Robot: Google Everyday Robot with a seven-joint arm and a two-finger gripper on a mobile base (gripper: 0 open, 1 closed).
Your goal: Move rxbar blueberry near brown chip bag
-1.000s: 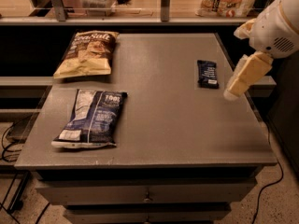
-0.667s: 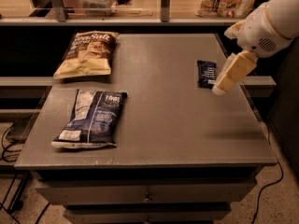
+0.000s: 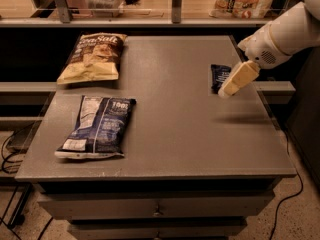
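Observation:
The rxbar blueberry (image 3: 218,75) is a small dark navy bar lying flat near the table's right edge, partly covered by my gripper. My gripper (image 3: 234,81) hangs just above and in front of the bar's right side, on a white arm reaching in from the upper right. The brown chip bag (image 3: 93,56) lies flat at the table's far left, dark brown at the top and tan-yellow below.
A large dark blue chip bag (image 3: 97,126) with white print lies at the front left. The grey table (image 3: 175,134) has drawers below. A shelf with packages runs behind it. Cables lie on the floor at left and right.
My gripper has moved left and a little down, from off the table's right edge to over the rxbar. The bar and both bags have not moved.

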